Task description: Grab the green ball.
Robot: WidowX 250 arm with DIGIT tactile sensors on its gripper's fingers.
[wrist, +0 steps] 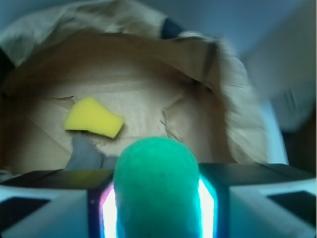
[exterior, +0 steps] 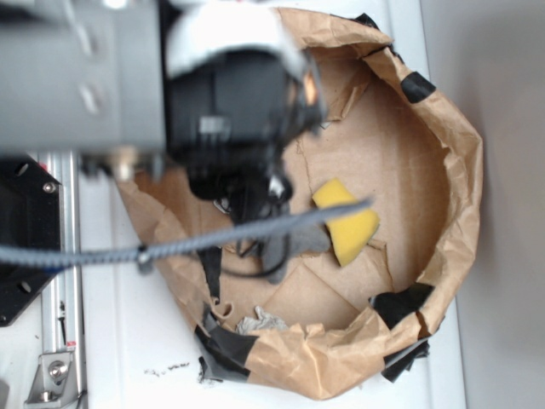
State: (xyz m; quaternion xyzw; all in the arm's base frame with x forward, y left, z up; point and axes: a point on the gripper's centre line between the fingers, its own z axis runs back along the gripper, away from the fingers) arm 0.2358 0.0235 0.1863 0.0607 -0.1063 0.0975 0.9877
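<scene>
Gripper (wrist: 157,208): you see it clamped on the green ball (wrist: 157,186), one lit pad at each side, raised above the paper-walled bin (exterior: 443,170). Yellow sponge (exterior: 347,221): on the bin floor, touching the grey plush toy (exterior: 294,239). Black tape patches on the bin rim. Labels, writing: none legible.

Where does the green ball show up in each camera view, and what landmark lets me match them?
Exterior: not visible; the arm blocks the spot under it.
Wrist: the green ball fills bottom centre, held between the pincer fingers.
Shared landmark: the yellow sponge, lying in the paper-lined bin.
</scene>
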